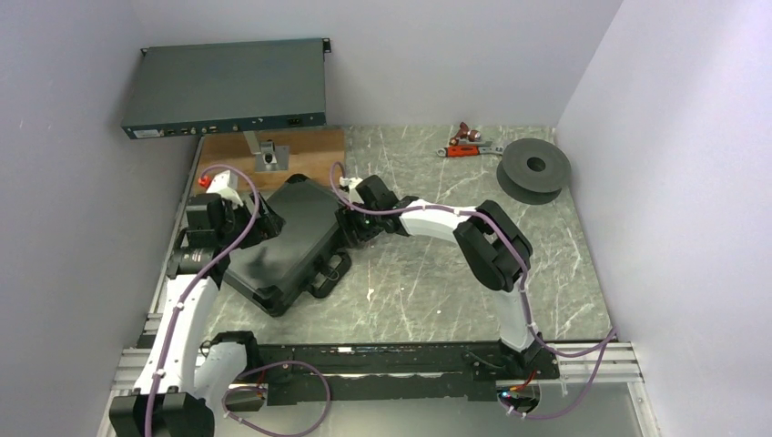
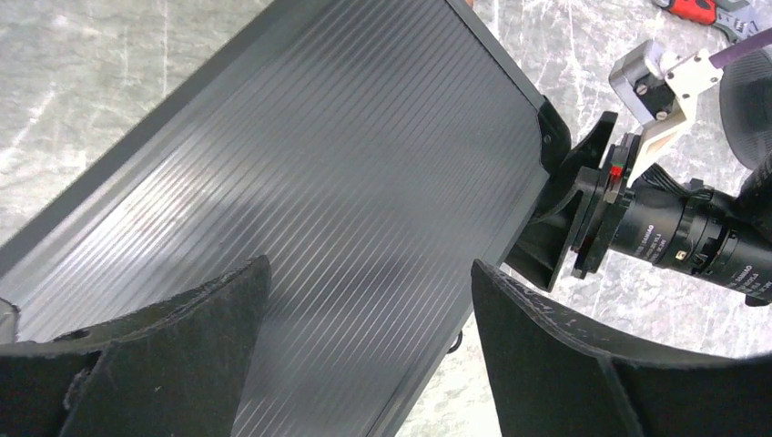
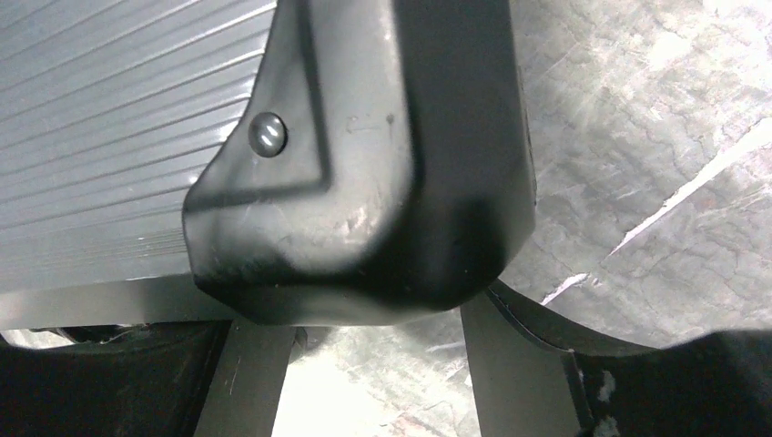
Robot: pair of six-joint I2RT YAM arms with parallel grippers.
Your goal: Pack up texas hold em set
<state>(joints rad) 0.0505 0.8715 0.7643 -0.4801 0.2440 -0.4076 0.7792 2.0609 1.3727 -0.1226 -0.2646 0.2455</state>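
The texas hold em set shows only as its black briefcase, shut and lying slantwise on the left of the table, handle toward the front. My left gripper hovers at its left side. In the left wrist view that gripper stands open over the ribbed lid. My right gripper is at the case's right corner. Its fingers stand apart, their tips hidden behind that corner, with bare table between them. The left wrist view also shows the right gripper at that corner of the case.
A grey flat rack unit sits raised at the back left over a wooden board. A dark round spool and a red-handled tool lie at the back right. Walls close in on both sides.
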